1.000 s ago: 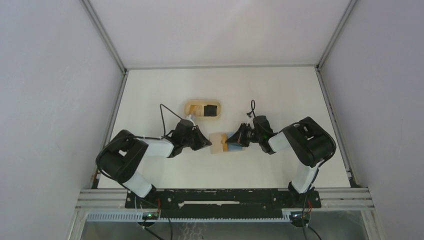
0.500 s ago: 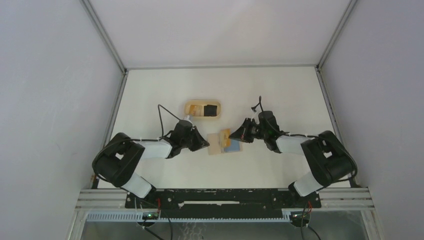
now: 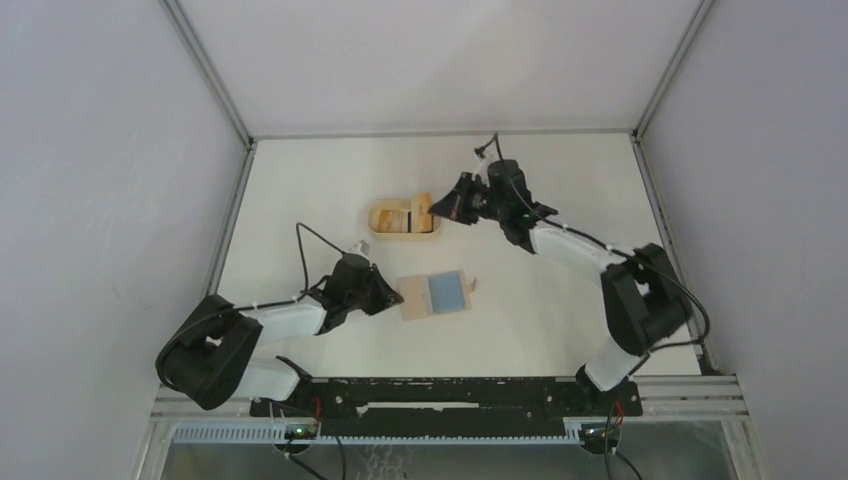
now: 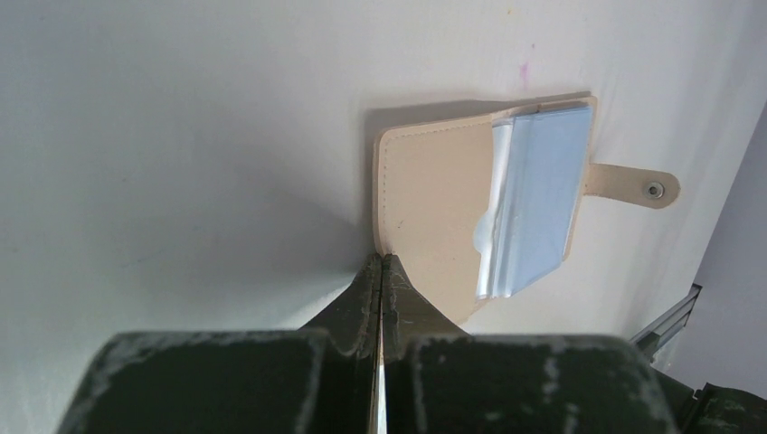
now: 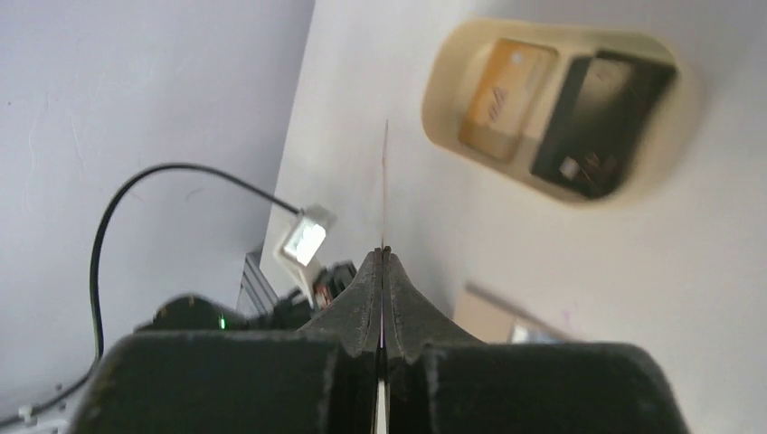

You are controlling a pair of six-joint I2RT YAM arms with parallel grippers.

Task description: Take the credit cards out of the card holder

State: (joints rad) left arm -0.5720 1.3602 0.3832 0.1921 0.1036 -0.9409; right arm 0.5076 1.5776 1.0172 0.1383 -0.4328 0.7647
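Observation:
The card holder [image 3: 437, 295] lies open on the table, tan outside with blue sleeves inside. In the left wrist view [image 4: 434, 203] its closure tab [image 4: 633, 185] points to the right. My left gripper [image 3: 396, 296] is shut on the holder's left edge, fingertips meeting near its middle [image 4: 382, 259]. My right gripper [image 3: 438, 208] is shut on a tan card [image 3: 424, 207] and holds it over the right end of the oval wooden tray [image 3: 405, 233]. In the right wrist view [image 5: 383, 249] that card shows edge-on as a thin line [image 5: 386, 181].
The tray [image 5: 443, 99] holds a tan card [image 5: 505, 98] and a black card [image 5: 597, 122]. The table's back edge and metal frame posts lie beyond it. The left arm's cable loops above its wrist [image 3: 310, 240].
My right gripper pulled a card away from the holder and carried it back-left to over the tray. My left gripper drew the holder a little toward the near left, and it now lies flat open.

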